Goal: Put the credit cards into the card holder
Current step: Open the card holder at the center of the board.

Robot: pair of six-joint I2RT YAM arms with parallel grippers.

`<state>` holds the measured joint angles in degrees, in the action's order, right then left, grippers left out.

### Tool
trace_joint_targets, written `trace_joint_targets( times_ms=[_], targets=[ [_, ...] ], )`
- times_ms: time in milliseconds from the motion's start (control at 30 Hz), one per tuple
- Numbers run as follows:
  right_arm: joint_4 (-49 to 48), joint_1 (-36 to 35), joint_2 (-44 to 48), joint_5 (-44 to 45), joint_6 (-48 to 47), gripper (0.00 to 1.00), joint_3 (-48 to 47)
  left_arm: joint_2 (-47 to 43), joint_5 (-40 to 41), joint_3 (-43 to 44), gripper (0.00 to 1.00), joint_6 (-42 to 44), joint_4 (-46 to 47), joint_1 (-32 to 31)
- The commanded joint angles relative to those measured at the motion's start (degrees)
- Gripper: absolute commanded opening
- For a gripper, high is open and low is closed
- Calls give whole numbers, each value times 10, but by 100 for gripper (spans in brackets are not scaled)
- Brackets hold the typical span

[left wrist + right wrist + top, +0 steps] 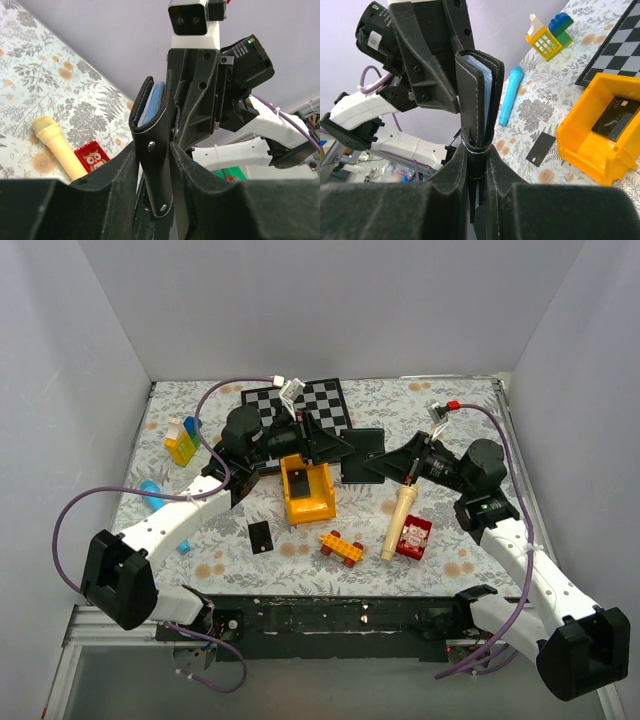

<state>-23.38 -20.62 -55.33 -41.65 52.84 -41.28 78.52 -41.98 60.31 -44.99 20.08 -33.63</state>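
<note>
Wallet: gripped by right tool as left tool closes around it, barely open. Hazard: uneven pull slips it free.

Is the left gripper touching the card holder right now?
Touching. The left wrist view shows the card holder between the closing fingers of the left gripper, with a gap on one side.

Lighting: even, diffuse, from overhead. Walls bright and uniformly lit. Shadows on the table soft and short. Top view sharp throughout. Wrist views: left hand and right hand read as dark, underexposed masses low in frame. Card holder stitching crisp, small highlights on its rivets. Backgrounds slightly soft.
</note>
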Motion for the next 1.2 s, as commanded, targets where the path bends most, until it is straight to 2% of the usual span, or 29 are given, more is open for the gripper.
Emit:
trace_joint_targets(
  times_ms=[0, 67, 100, 133, 200, 267, 300, 400, 467, 567, 667, 933, 1167],
  targets=[
    [-59, 2, 0, -12, 15, 1, 0, 4, -27, 0, 24, -18, 41, -6],
    [-60, 2, -3, -13, 16, 1, -1, 8, -33, 3, 14, -26, 49, -8],
    [-59, 2, -3, -14, 17, 1, -2, 10, -34, 5, 5, -27, 47, -10],
    [-55, 1, -2, -14, 12, 1, -6, 10, -34, 8, 0, -27, 44, -10],
    [2, 2, 4, 5, -22, 4, -20, 6, -29, 11, 0, -25, 34, -10],
    [135, 1, 20, 72, -101, 33, -53, -7, -3, 22, 0, -1, -11, -11],
    [194, 1, 30, 105, -134, 41, -66, -15, 26, 35, 0, 23, -61, -14],
    [277, 1, 51, 181, -196, 55, -90, -24, 160, 103, 0, 138, -229, -49],
    [291, 1, 48, 184, -202, 58, -100, -14, 215, 134, 0, 162, -287, -66],
    [289, 0, 24, 162, -195, 63, -110, 5, 254, 164, 0, 171, -322, -79],
    [292, -7, 15, 176, -194, 65, -111, 15, 309, 188, 0, 186, -359, -105],
    [307, -10, 16, 195, -208, 65, -118, 43, 429, 242, 0, 222, -441, -151],
    [276, -13, 0, 158, -190, 58, -115, 67, 443, 268, 0, 224, -457, -164]
  ],
)
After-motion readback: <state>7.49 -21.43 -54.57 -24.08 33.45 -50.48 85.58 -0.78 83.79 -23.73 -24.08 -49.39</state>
